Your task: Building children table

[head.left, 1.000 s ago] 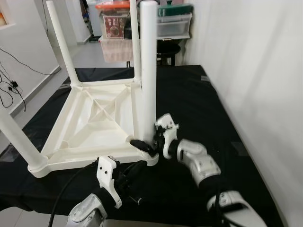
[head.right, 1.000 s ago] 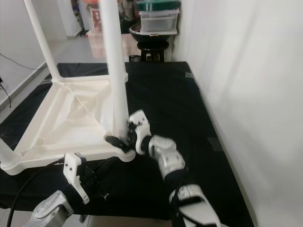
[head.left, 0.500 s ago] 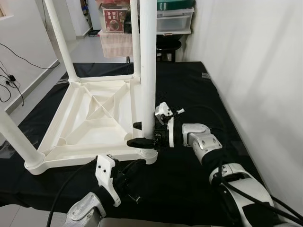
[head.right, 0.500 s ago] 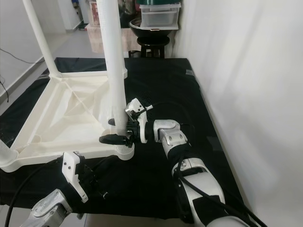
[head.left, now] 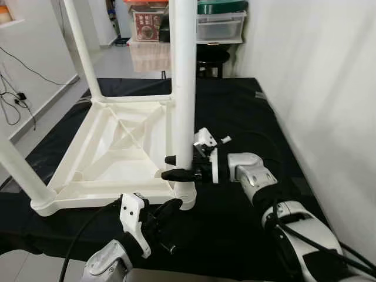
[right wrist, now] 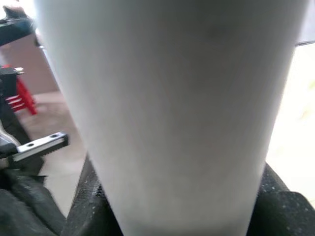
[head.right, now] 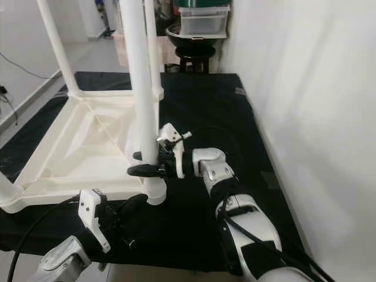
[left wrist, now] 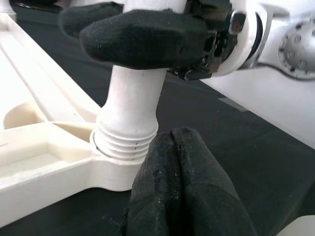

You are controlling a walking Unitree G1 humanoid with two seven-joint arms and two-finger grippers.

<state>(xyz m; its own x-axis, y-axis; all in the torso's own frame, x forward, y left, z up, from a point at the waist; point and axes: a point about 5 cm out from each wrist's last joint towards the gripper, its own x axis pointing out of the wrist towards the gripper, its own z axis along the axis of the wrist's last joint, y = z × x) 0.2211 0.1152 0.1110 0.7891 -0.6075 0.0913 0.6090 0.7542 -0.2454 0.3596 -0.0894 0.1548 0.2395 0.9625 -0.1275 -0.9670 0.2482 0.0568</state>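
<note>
From the head cameras, the upturned white table top [head.left: 111,153] fills the left and middle of the frame, lying on the black cloth [head.left: 247,106], with one leg [head.left: 17,170] rising at the lower left corner and another leg [head.left: 82,53] at the upper left. At the bottom, left of middle, my left gripper [head.left: 167,210] sits low by the near corner socket [left wrist: 123,162]; in the left wrist view its fingers [left wrist: 182,191] are pressed together on nothing, their tips just under the threaded collar.

In the middle stands the leg I'm fitting [head.left: 184,82], upright in that socket, with a few threads visible above the rim, so I judge it is not fully screwed home. To its right, my right gripper [head.left: 179,167] reaches in from the right of the frame with one finger on either side of the leg, low down, clamped on it; the right wrist view has the white tube between the two black pads.

The whole thing looks like moulded plastic: light, stiff and smooth, so I expect the round leg to slip under a turning grip. I'd hold it low, near the collar, where it wobbles least, and steady the light top at the corner so it doesn't spin along.
</note>
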